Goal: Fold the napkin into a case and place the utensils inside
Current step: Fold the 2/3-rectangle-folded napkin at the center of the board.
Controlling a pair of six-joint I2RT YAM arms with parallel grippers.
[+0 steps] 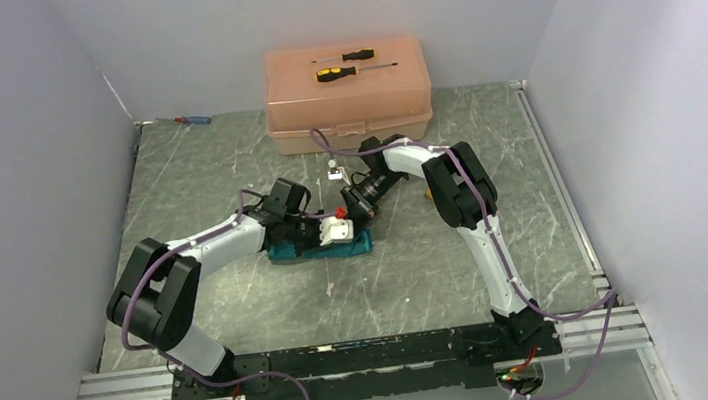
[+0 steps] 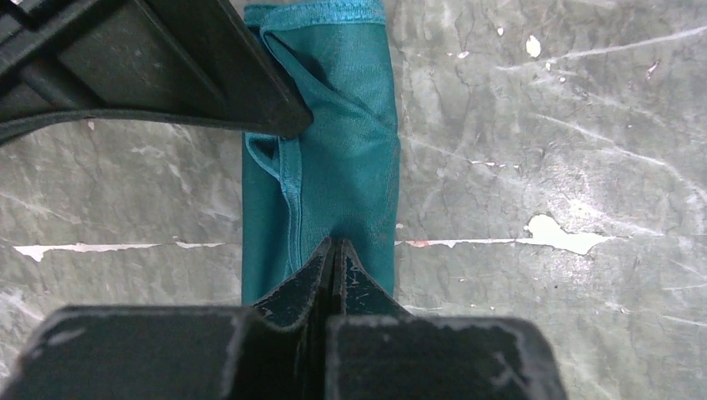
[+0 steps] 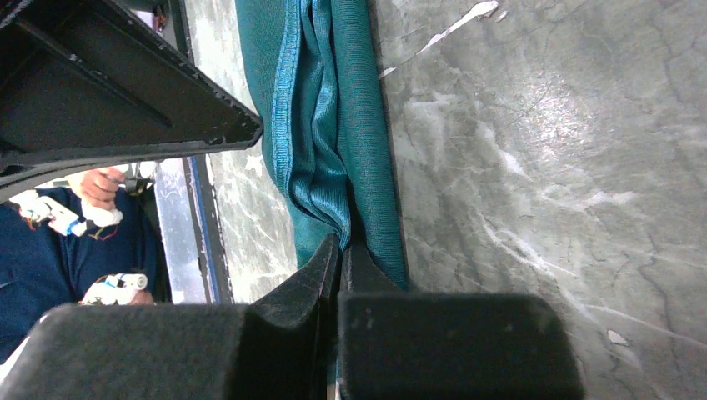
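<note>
The teal napkin (image 1: 321, 250) lies on the grey table folded into a long narrow strip, the case shape, with several layers along one hemmed edge. Both grippers meet over it at mid-table. My left gripper (image 2: 338, 244) is shut, its tips over the cloth (image 2: 350, 158) near the middle of the strip. My right gripper (image 3: 340, 242) is shut on the folded layers of the cloth (image 3: 321, 125) at one end. In each wrist view the other arm's black body fills the upper left. The spoon and fork are not in view.
A peach plastic box (image 1: 349, 100) stands at the back with two yellow-and-black screwdrivers (image 1: 346, 58) on its lid. A small red-and-blue screwdriver (image 1: 192, 120) lies at the back left. The small white object (image 1: 334, 173) just behind the grippers is my right wrist camera. Walls close in on both sides.
</note>
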